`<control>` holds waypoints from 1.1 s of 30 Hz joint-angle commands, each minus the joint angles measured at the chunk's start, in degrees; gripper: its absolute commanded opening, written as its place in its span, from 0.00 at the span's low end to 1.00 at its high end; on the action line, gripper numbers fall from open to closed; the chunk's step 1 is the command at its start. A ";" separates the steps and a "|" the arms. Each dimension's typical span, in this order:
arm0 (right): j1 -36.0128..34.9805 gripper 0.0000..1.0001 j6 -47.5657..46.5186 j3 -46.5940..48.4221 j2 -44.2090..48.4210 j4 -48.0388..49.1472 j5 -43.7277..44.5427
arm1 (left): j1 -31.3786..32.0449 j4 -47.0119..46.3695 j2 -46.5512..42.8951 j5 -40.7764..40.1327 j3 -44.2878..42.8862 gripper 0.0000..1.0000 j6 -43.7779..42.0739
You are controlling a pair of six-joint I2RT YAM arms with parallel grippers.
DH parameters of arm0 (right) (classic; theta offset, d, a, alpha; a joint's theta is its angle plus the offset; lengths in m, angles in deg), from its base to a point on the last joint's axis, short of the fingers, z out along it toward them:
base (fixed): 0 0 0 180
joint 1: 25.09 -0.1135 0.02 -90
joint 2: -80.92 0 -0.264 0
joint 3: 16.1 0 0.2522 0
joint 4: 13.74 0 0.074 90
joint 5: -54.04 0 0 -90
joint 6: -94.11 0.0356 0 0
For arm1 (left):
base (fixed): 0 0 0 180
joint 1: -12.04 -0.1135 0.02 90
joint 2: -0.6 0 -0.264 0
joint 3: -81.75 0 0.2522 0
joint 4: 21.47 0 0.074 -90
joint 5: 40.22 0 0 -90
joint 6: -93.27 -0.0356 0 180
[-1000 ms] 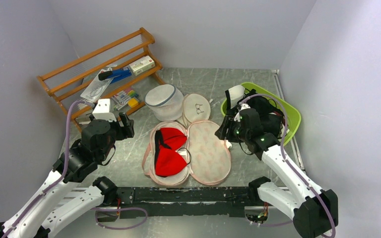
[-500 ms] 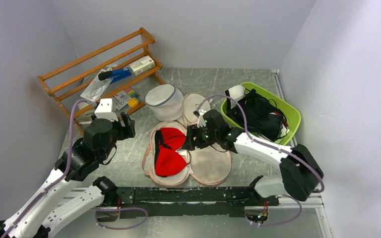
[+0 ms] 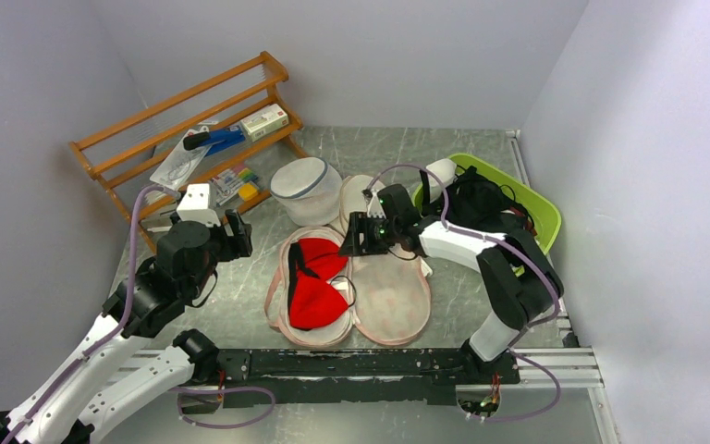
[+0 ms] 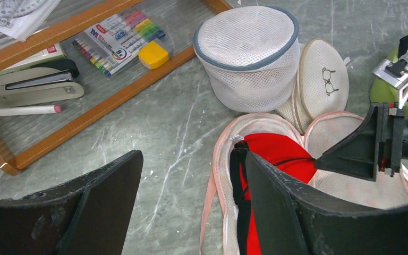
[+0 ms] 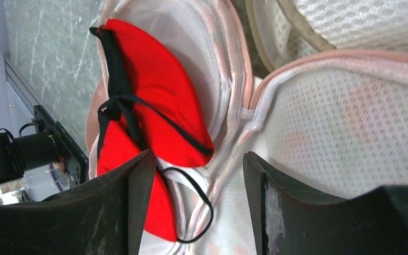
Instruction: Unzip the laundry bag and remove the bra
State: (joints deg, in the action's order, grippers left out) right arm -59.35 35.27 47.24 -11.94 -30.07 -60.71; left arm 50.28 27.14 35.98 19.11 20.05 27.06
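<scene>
The laundry bag (image 3: 390, 294) lies open flat in the table's middle, pale pink lining up, both halves spread. The red bra (image 3: 314, 282) with black straps sits in its left half; it also shows in the left wrist view (image 4: 276, 154) and the right wrist view (image 5: 159, 90). My right gripper (image 3: 353, 239) is open and empty, hovering over the bag's hinge just right of the bra's upper cup. In its own view the fingertips (image 5: 194, 199) straddle a loose black strap and the hinge seam. My left gripper (image 3: 237, 233) is open and empty, held left of the bag above bare table.
A round white mesh bag (image 3: 305, 190) and a beige disc with a spectacles drawing (image 3: 367, 199) stand just behind the laundry bag. A green basket (image 3: 541, 213) with black clothing is at the right. A wooden rack (image 3: 185, 129) with pens and boxes is at back left.
My right arm has swung left from the green basket and now reaches over the open bag beside the bra. The left arm has barely moved. The bag and bra lie as before.
</scene>
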 commanded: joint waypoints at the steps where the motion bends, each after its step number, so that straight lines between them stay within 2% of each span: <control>1: 0.77 0.59 0.55 2.34 -4.11 3.97 -5.84 | -0.29 -2.07 0.00 0.44 0.42 0.82 -0.59; 11: 0.77 0.39 4.31 0.75 -8.42 11.58 -9.37 | -0.31 -2.11 0.44 0.62 0.48 0.82 -0.65; 18: 0.77 0.35 4.81 0.81 -10.64 12.50 -9.14 | -0.27 -2.16 0.72 0.71 0.42 0.82 -0.76; 21: 0.76 0.27 5.37 0.60 -10.64 13.26 -9.43 | -0.27 -2.16 0.70 0.72 0.48 0.82 -0.76; 27: 0.77 0.08 6.38 0.90 -6.43 11.91 -9.97 | -0.27 -2.16 0.66 0.77 0.44 0.82 -0.76; 31: 0.77 0.01 7.17 -0.14 -0.59 10.07 -9.19 | -0.29 -2.24 0.58 0.79 0.48 0.82 -0.76; 33: 0.77 0.00 7.76 -1.20 1.96 9.95 -9.55 | -0.31 -2.24 0.57 0.75 0.40 0.82 -0.76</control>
State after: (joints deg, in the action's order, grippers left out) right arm -58.59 41.78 47.48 -15.85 -19.82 -69.63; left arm 50.28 26.84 36.61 19.22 20.07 27.04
